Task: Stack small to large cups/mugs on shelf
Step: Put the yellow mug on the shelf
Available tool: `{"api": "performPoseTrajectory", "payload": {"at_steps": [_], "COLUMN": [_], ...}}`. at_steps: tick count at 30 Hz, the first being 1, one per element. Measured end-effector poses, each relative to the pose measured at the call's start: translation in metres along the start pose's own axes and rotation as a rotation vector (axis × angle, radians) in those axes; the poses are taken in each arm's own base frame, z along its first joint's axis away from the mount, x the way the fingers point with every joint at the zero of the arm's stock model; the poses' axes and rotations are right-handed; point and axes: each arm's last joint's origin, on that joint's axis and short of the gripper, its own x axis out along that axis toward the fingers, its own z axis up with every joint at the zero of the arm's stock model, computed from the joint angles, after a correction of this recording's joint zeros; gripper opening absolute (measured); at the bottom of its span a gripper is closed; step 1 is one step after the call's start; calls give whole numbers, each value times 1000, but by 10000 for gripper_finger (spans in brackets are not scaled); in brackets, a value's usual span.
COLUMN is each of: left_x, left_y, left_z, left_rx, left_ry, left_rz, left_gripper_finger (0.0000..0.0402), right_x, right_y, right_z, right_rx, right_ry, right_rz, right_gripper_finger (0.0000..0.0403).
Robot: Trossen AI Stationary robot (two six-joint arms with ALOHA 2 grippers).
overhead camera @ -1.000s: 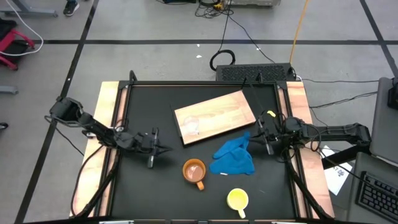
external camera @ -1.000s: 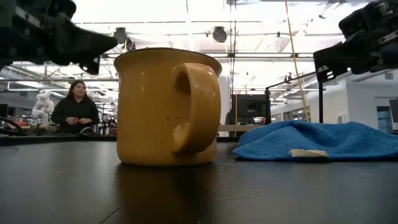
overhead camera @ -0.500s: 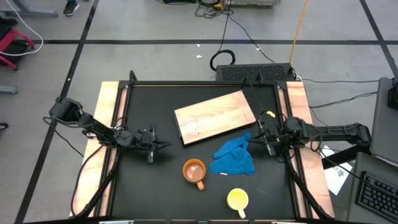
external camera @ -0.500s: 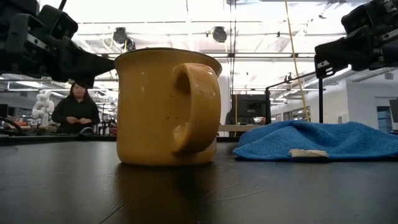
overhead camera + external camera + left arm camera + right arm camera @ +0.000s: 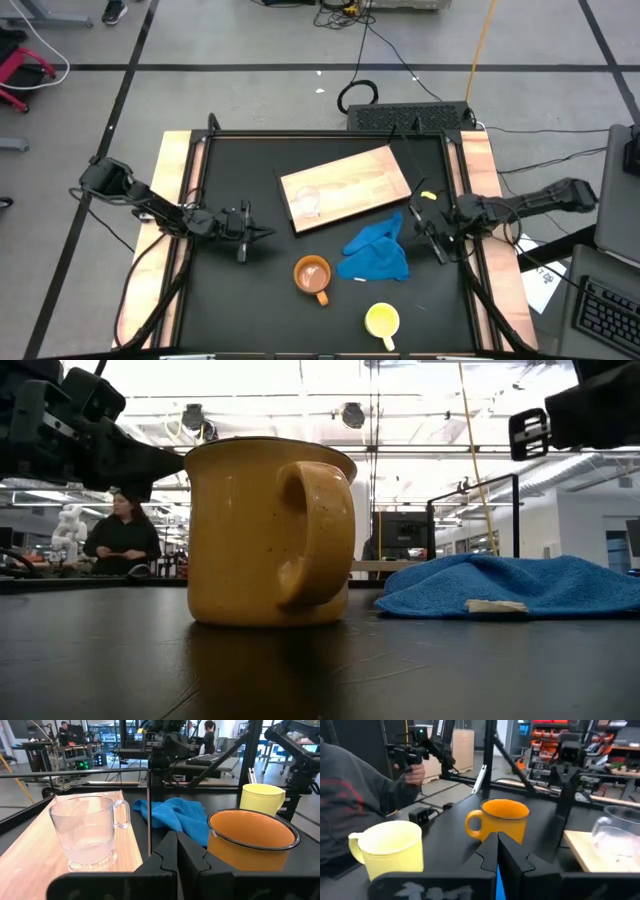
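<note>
The clear glass cup (image 5: 305, 202) (image 5: 90, 837) stands on its base on the light wooden shelf board (image 5: 350, 183). On the black table, the orange mug (image 5: 312, 273) (image 5: 270, 530) stands upright and the yellow mug (image 5: 382, 320) (image 5: 390, 845) stands closer to the near edge. My left gripper (image 5: 257, 232) (image 5: 177, 851) hovers shut, left of the orange mug and the board. My right gripper (image 5: 424, 226) (image 5: 497, 852) hovers shut above the right end of the blue cloth (image 5: 375, 252). Neither touches anything.
The blue cloth lies crumpled between the board's near right corner and the yellow mug. Wooden side rails (image 5: 175, 200) run along the table's left and right edges. A person in a grey sleeve (image 5: 350, 785) is at the table's near edge, and another person (image 5: 120, 535) sits far behind.
My right gripper has risen and swung a little toward the near edge, its arm turning. My left gripper has dipped slightly lower and has since kept still. The mugs, glass cup and cloth have stayed in place.
</note>
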Motion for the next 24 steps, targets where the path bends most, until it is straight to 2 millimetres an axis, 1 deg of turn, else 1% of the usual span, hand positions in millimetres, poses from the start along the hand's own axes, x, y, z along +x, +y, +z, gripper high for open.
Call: {"api": "performPoseTrajectory", "payload": {"at_steps": [6, 14, 19, 24], "left_x": [0, 0, 0, 0], "left_y": [0, 0, 0, 0], "left_z": [0, 0, 0, 0], "left_rx": [0, -4, -8, -7], "left_ry": [-1, -1, -2, -2], "left_rz": [0, 0, -2, -3], "left_gripper_finger": [1, 1, 1, 1], "right_x": [13, 26, 35, 52], "right_y": [10, 28, 38, 51], "right_z": [8, 12, 18, 28], "right_rx": [-13, -14, 10, 1], "right_ry": [28, -17, 7, 54], "right_rz": [34, 143, 129, 151], "right_gripper_finger": [0, 0, 0, 0]}}
